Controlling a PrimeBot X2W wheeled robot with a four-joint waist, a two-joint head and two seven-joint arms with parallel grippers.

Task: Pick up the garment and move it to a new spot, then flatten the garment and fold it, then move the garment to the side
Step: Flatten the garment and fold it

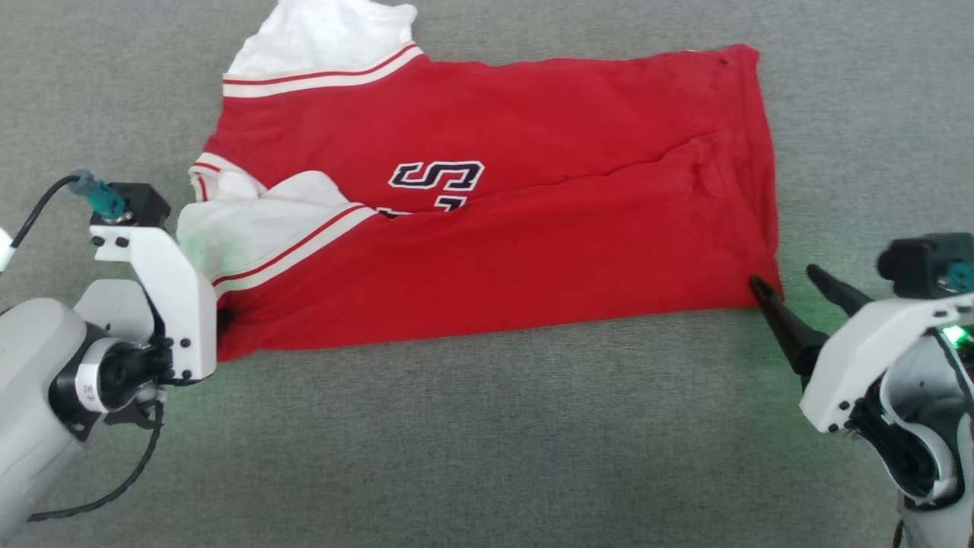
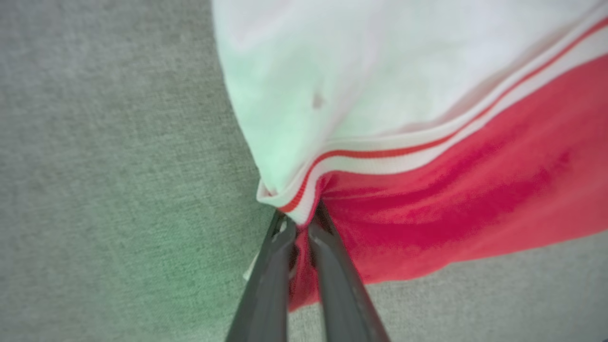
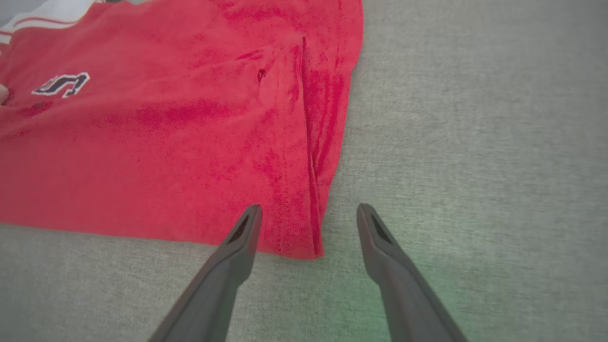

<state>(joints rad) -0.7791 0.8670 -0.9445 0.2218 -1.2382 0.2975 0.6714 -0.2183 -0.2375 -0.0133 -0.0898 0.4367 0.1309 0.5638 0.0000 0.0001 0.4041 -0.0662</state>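
The limp red shirt (image 1: 494, 243) is pinched at its near-left corner by the left gripper (image 2: 300, 223) and straddled at its near-right corner by the wide-open right gripper (image 3: 308, 211).

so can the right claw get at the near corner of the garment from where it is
Probably yes: the right claw is open, its fingers sit either side of the garment's corner, and nothing lies in between.
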